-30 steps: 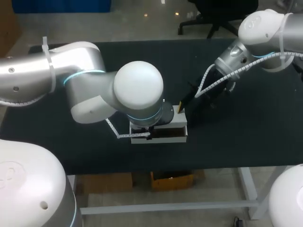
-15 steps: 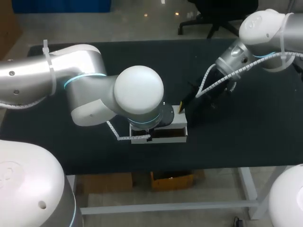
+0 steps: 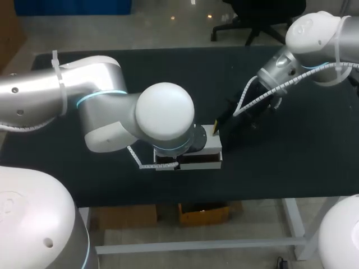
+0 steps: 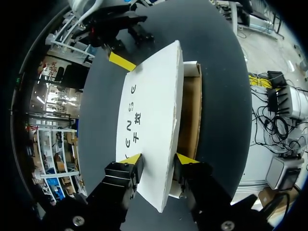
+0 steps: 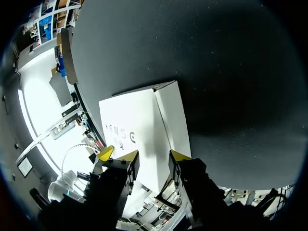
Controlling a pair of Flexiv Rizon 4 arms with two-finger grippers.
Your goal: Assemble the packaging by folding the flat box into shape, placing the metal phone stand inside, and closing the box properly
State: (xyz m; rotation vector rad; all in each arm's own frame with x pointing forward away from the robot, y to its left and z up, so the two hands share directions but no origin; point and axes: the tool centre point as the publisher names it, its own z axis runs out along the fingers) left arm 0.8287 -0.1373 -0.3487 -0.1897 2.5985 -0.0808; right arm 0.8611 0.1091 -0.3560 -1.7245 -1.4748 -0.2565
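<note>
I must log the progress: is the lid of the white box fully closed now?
Not fully. In the left wrist view the lid stands tilted above the box, whose brown inside shows beside it.

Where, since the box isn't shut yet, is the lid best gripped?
I'd take the lid at its raised long edge, at the end where the left pincer holds it, one finger above and one below, coming in along the box. The lid stands tilted over the open box, its other long edge seemingly hinged, so only there is room beneath.
</note>
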